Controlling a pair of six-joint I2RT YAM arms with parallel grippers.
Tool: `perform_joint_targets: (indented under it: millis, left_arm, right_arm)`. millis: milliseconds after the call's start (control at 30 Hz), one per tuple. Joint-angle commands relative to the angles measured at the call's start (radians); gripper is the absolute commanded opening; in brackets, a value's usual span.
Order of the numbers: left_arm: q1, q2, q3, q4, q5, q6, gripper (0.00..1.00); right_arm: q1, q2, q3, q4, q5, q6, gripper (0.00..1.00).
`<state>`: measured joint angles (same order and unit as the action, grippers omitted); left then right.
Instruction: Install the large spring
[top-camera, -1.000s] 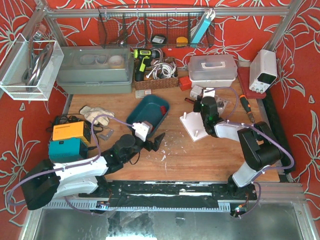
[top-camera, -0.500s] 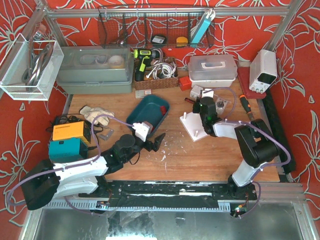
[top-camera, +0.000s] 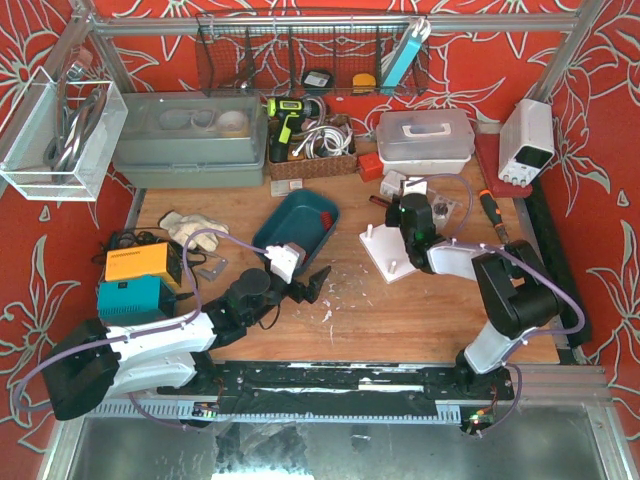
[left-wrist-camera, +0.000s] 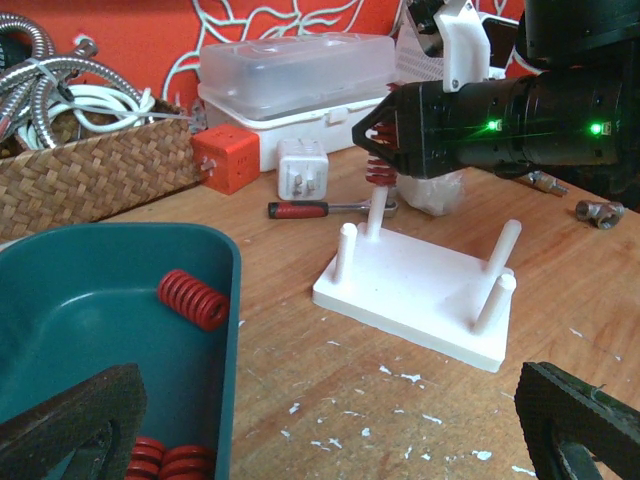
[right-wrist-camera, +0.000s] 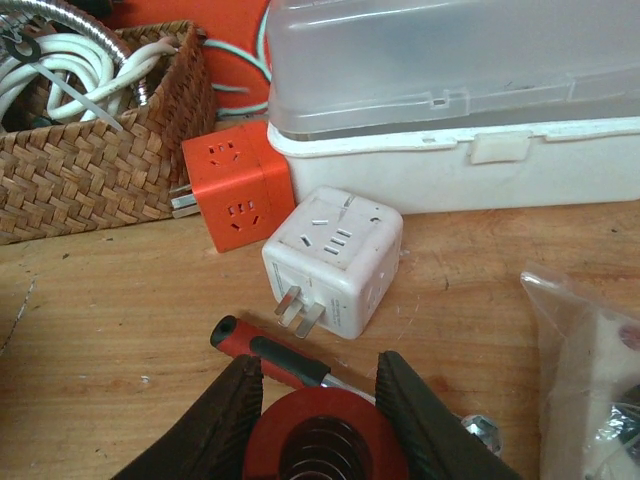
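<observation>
Your counter carries the teal tray at centre-left and the white peg base just right of it. The two sit close together, likely so stock and fixture are both in reach.

Right claw reaches in over the base's far corner, pinching the large spring across its coils. The spring hangs upright with its open end facing down, which is how it needs to be to slide down a post. It sits directly above the rear peg, lower end right at the peg tip. You can't tell from here whether the tip is already inside the coil. In the right wrist view the fingers bracket the red coil on both sides, so the grip looks centred.

Left claw is spread wide, holding nothing, well above the counter by the tray's near corner. I'd say it is parked out of the way, its camera looking at the base.

Spare springs lie on their sides in the tray, not needed now.

A red-handled tool and a white plug adapter lie just behind the base. They are close to your claw, so mind them if you drift back.

Next, I'd go straight down and release only once it's seated.
</observation>
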<state>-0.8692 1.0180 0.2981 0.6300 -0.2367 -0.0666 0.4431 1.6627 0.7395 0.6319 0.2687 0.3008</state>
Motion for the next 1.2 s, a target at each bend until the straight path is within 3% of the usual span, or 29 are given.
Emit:
perform_joint_targets:
  millis: [0, 333, 567, 667, 933, 1167]
  left_arm:
    - [0.002, -0.009, 0.009, 0.016, 0.006, 0.014, 1.00]
    - [0.002, -0.012, 0.007, 0.017, 0.004, 0.017, 1.00]
    - [0.003, -0.004, 0.012, 0.014, 0.004, 0.018, 1.00]
    - [0.002, -0.003, 0.012, 0.015, 0.003, 0.019, 1.00]
    - [0.002, 0.000, 0.012, 0.014, -0.002, 0.019, 1.00]
    - [0.002, -0.008, 0.010, 0.014, -0.024, 0.012, 1.00]
  right_arm:
    - [0.000, -0.037, 0.019, -0.011, -0.004, -0.022, 0.00]
    - [0.017, 0.008, 0.040, -0.042, 0.020, -0.040, 0.00]
    - [0.031, 0.054, 0.035, -0.041, 0.069, -0.015, 0.08]
    - [0.031, 0.071, 0.044, -0.044, 0.061, -0.004, 0.22]
    - [0.030, 0.030, 0.056, -0.099, 0.051, 0.009, 0.42]
    - [0.029, -0.113, 0.164, -0.435, 0.053, 0.037, 0.60]
